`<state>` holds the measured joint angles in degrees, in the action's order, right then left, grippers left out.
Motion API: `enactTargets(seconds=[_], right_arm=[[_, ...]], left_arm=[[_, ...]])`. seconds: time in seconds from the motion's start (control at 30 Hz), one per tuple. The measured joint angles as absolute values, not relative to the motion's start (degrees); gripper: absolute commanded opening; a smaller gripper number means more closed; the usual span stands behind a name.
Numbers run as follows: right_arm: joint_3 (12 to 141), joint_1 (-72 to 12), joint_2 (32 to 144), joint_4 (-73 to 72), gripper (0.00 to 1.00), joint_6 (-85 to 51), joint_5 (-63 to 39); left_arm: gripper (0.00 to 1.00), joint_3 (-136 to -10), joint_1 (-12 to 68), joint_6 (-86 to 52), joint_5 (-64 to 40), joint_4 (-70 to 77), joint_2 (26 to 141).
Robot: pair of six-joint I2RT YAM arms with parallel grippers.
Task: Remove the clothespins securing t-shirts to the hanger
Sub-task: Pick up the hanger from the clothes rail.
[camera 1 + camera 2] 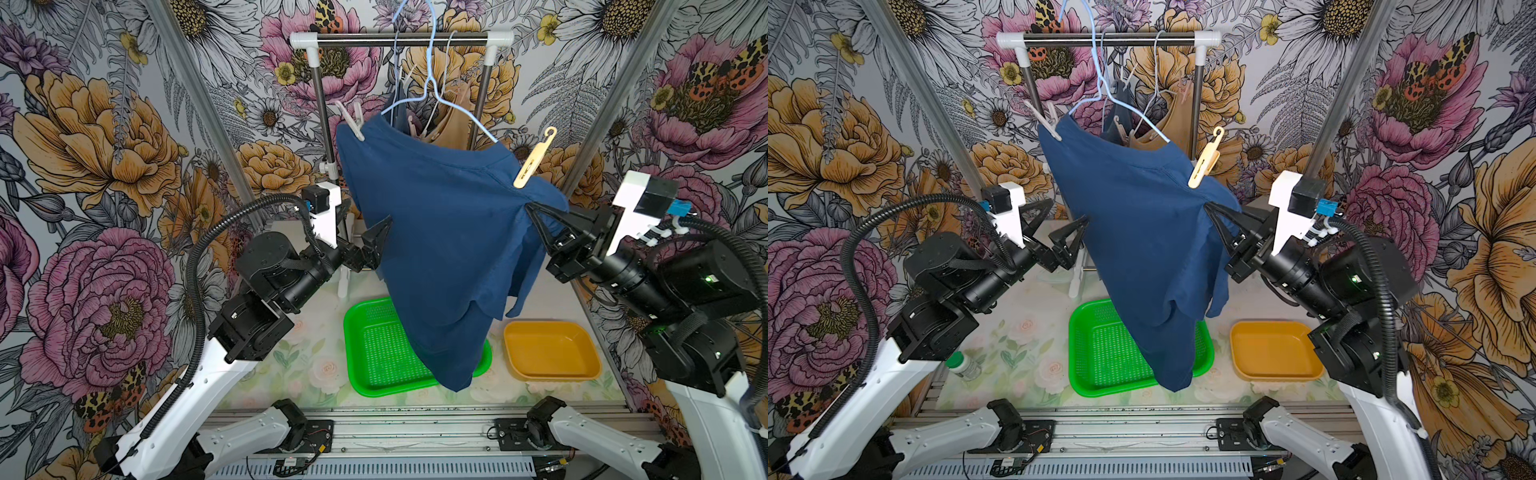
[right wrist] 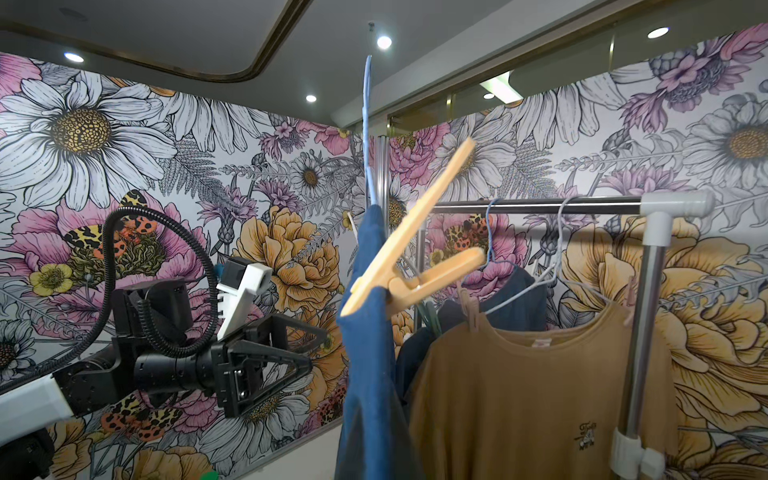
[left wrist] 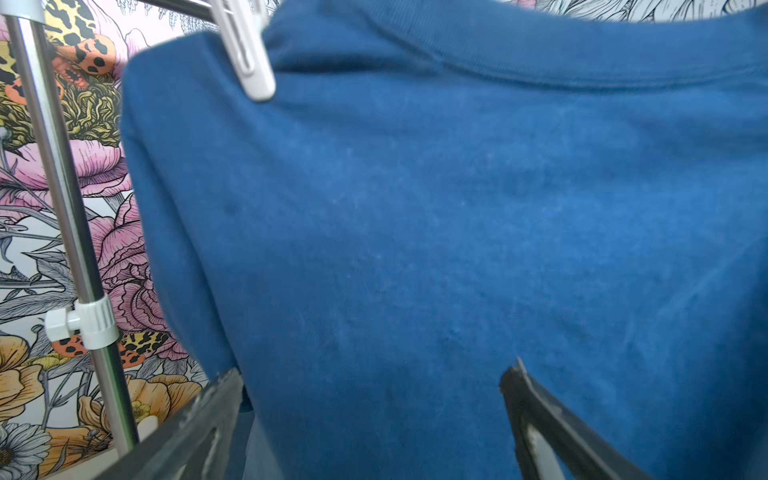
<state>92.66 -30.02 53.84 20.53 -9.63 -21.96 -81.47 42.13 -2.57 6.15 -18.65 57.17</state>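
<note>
The blue t-shirt [image 1: 436, 232] hangs on a pale blue hanger [image 2: 365, 124] in front of the rail [image 1: 399, 39], with the tan t-shirt [image 2: 540, 395] and navy t-shirt [image 2: 523, 291] farther back. Two pins are on it: a pale clothespin [image 1: 351, 120] on the left shoulder and a beige clothespin [image 1: 534, 160] on the right shoulder, prongs pointing up. The right claw [image 1: 530, 208] is closed on a pucker of blue cloth just below the beige pin, and the left claw [image 1: 1069, 211] stands wide open beside the shirt's left edge, holding nothing. The main risk is the cloth grip. A hard pull to the right could swing the hanger, drag the shirt out from under a pin, or carry the pale pin away from the open claw as it closes. That claw faces plain fabric well below the pin, so it could pinch the shirt instead of the prongs. A pin that springs free could miss the green basket [image 1: 374, 345] and the yellow tray [image 1: 548, 349] on the tabletop.
</note>
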Motion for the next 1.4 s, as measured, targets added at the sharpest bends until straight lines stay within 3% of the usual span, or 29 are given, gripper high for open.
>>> enactTargets(seconds=[0.67,0.93,1.4], right_arm=[[60.51,-29.91,45.91,-2.37,0.00,-11.18,-26.79],[48.36,-29.91,38.79,-5.80,0.00,-11.14,-26.17],[41.47,-29.91,35.33,-6.76,0.00,-9.43,-25.30]], left_arm=[[0.97,-79.26,42.11,-2.83,7.11,-18.55,55.66],[0.88,-77.01,42.72,-3.09,7.14,-18.61,55.53],[0.68,-85.60,43.29,-4.32,3.86,-15.97,64.62]])
